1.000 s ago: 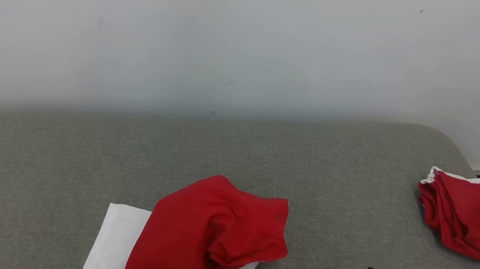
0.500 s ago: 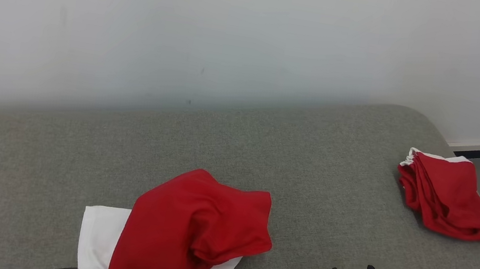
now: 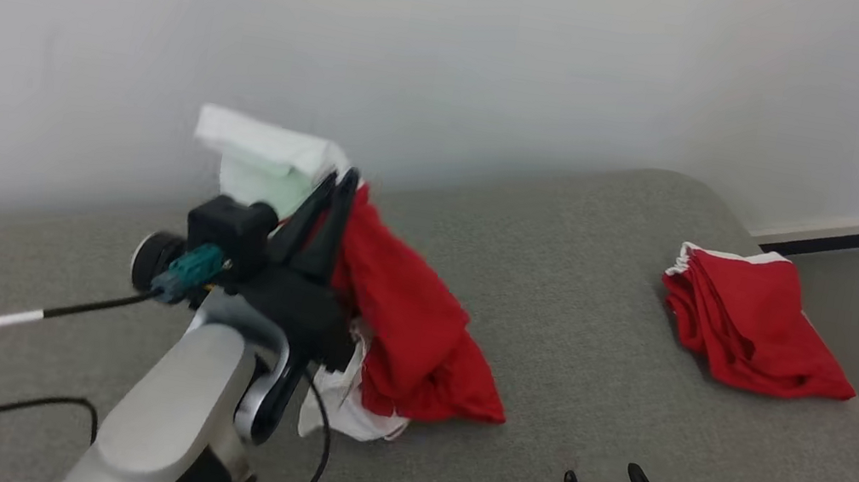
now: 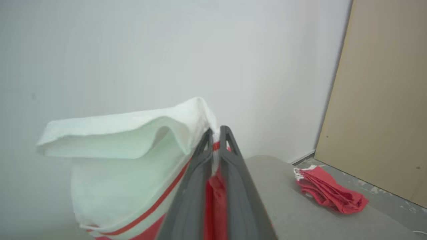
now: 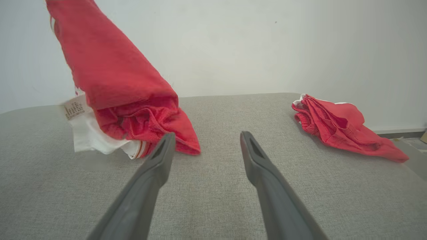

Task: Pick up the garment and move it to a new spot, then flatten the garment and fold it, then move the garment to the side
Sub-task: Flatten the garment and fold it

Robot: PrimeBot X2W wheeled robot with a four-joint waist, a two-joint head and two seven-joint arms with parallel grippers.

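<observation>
I reference all positions to the grey cushion (image 3: 565, 254). The red-and-white garment (image 3: 401, 314) lay crumpled on the cushion's near part a second ago. It now hangs over the middle, lowest folds at or just above the surface. A folded red pile (image 3: 751, 335) lies at the cushion's right edge. My left gripper (image 3: 344, 180) has clamped narrow on the garment's top. My right gripper (image 3: 603, 474) hovers wide and empty over the near edge. Judgement: pick-up achieved; relocation follows.

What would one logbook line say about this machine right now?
step: pick up | left fingers: shut on red-and-white garment, hanging over grey cushion | right fingers: open, empty | red pile: far right
</observation>
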